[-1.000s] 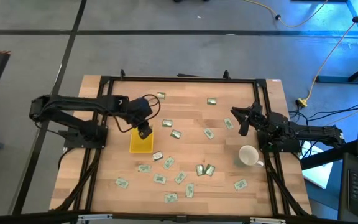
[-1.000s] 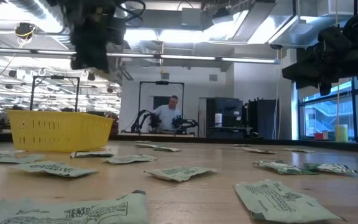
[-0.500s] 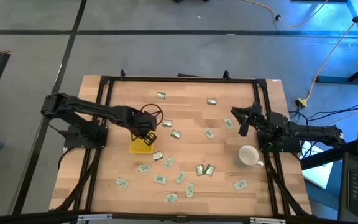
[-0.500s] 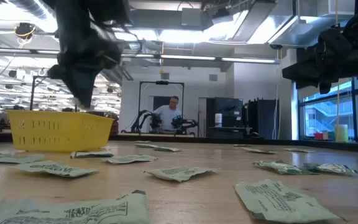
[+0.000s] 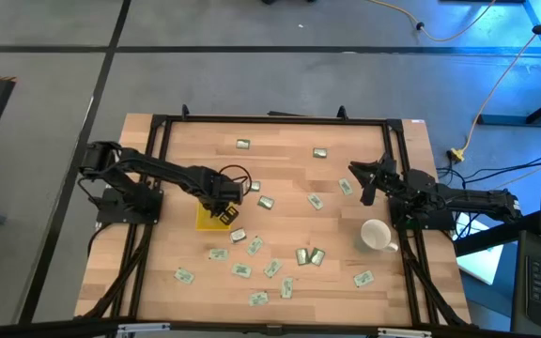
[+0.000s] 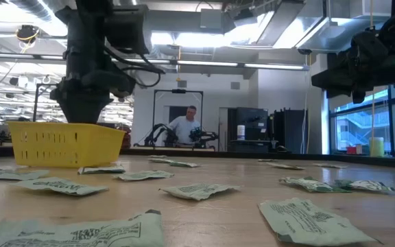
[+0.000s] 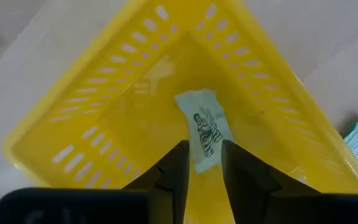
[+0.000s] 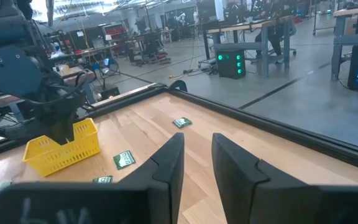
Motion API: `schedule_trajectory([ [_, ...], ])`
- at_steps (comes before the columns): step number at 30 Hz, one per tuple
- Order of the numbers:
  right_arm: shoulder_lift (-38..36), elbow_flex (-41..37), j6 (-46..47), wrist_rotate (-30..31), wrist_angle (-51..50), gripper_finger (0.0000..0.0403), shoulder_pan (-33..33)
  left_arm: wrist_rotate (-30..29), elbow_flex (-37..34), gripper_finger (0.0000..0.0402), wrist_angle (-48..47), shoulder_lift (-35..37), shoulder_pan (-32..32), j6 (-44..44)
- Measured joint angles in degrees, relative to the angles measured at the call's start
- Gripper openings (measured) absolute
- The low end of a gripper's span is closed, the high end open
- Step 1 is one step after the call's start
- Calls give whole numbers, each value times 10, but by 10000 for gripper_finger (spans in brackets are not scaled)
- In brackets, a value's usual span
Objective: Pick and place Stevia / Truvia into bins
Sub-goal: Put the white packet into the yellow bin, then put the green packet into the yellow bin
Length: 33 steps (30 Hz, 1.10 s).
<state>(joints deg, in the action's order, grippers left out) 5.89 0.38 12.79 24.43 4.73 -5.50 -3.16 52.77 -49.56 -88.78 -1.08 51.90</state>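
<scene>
Left hand: the left hand [image 5: 222, 214] is held directly over the yellow tray [image 5: 211, 219], lowered to the tray's rim in the low view [image 6: 82, 118]. Its fingers [image 7: 174, 169] are seen parted with a gap between them; nothing is gripped.
Sachet in tray: one pale green and white sachet [image 7: 205, 129] is seen lying flat on the tray floor, below the parted fingers and apart from them.
Yellow tray: the tray is placed on the left half of the desk [image 5: 280, 169], upright, with slotted walls [image 7: 98, 99]. In the low view it is shown at the left [image 6: 64, 144].
Loose sachets: many sachets are scattered over the desk outside the tray. One [image 5: 238, 236] lies just beside the tray's near corner, others [image 5: 267, 201] lie near the middle, and a row [image 5: 258, 298] is spread along the near edge. Two [image 5: 242, 145] lie close to the far edge. In the low view several are seen flat on the wood in front of the tray [image 6: 199, 190].
Right hand: the right hand [image 5: 367, 184] is held above the right side of the desk, well apart from the tray. Its fingers [image 8: 166, 165] are seen parted, with nothing between them.
White mug: a white mug [image 5: 376, 235] is placed on the desk beside the right arm.
Background: a person [image 6: 186, 127] is seen in the room beyond the desk.
</scene>
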Motion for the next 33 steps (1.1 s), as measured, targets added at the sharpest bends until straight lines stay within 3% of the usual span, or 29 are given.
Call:
schedule_trajectory([
  [6,0,0,-17,0,0,87,0,3,0,92,45,52,-3,-13],
  [13,0,0,-29,0,0,87,0,50,0,96,253,83,-31,-133],
  [19,0,0,-28,0,0,87,0,31,0,106,356,69,-70,-220],
  [29,0,0,-26,0,0,87,0,-13,2,111,335,42,-103,-242],
  [33,0,0,-26,0,0,87,0,-17,65,111,223,4,-110,-264],
])
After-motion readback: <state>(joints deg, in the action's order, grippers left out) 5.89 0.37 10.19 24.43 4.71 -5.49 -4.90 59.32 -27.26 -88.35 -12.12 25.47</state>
